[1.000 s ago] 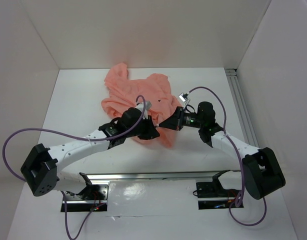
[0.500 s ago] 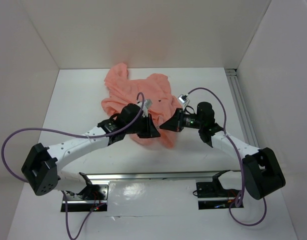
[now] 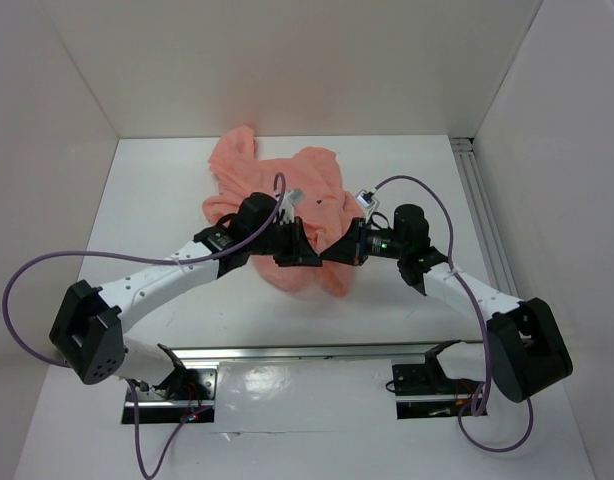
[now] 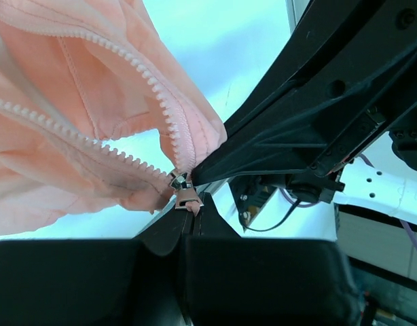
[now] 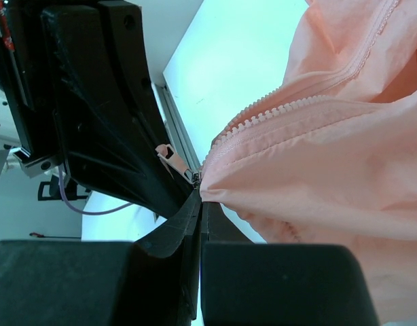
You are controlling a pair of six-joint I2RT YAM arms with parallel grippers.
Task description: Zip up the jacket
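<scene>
The jacket (image 3: 287, 185) lay crumpled upper-centre on the desk (image 3: 157, 225). The left fingers (image 4: 210, 227) pinched its zipper pull (image 4: 183, 197) and the right fingers (image 5: 178, 224) clamped the hem beside it. Slack fabric could jam the pull, or it might slip free.

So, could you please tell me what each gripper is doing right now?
Left gripper: closed on the zipper pull.
Right gripper: closed on the jacket.

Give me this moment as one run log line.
task: zip jacket | left jaws: shut on zipper pull | right jaws: shut on jacket edge by slider | zipper teeth: apart above slider
</scene>
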